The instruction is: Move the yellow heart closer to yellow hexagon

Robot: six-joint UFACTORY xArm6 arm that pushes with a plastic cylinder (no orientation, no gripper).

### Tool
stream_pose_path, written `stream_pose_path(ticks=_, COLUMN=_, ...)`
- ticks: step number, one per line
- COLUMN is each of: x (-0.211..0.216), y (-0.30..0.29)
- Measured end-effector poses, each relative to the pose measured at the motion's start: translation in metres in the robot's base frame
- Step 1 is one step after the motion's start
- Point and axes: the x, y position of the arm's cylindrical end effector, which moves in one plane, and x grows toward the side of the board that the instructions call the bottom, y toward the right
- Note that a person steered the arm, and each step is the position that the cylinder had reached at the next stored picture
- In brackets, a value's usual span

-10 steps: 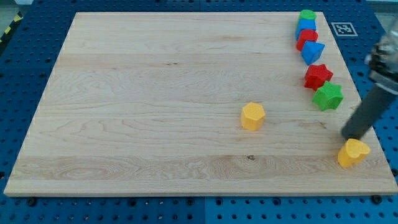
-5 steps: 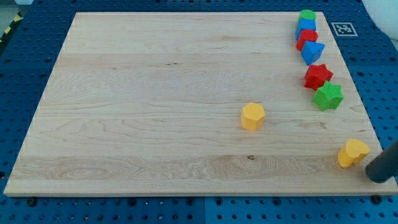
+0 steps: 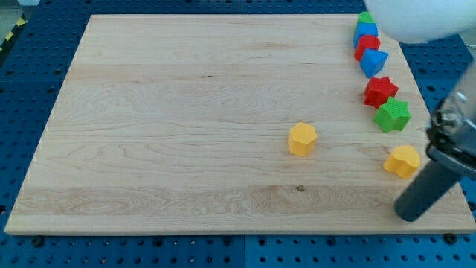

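Observation:
The yellow heart (image 3: 402,161) lies near the board's right edge, low in the view. The yellow hexagon (image 3: 303,139) sits to its left, near the board's middle, a good gap away. My tip (image 3: 409,217) rests on the board just below the heart, slightly to its right, with a small gap between them. The rod slants up to the view's right.
Along the board's right edge, from top down: a green block (image 3: 367,18), a blue block (image 3: 366,32), a red block (image 3: 367,46), a blue block (image 3: 374,62), a red star (image 3: 381,91) and a green star (image 3: 392,115). The wooden board (image 3: 186,112) lies on blue pegboard.
The tip swung from above the heart, round its right side, to below it. The heart has slid up and to the left, closer to the hexagon.

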Motion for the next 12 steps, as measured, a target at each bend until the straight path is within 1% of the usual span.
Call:
stream_pose_path(ticks=1, x=0.0, y=0.03)
stream_pose_path(ticks=2, x=-0.022, y=0.039)
stream_pose_path(ticks=3, x=-0.058, y=0.039)
stream_pose_path(ticks=4, x=-0.077, y=0.033)
stream_pose_path(ticks=5, x=-0.086, y=0.011)
stream_pose_path(ticks=6, x=-0.088, y=-0.01)
stream_pose_path(ticks=7, x=-0.084, y=0.0)
stream_pose_path(ticks=8, x=-0.066, y=0.004)
stream_pose_path(ticks=10, x=-0.063, y=-0.047)
stream_pose_path(ticks=11, x=-0.06, y=-0.059)
stream_pose_path(ticks=12, x=-0.035, y=-0.064)
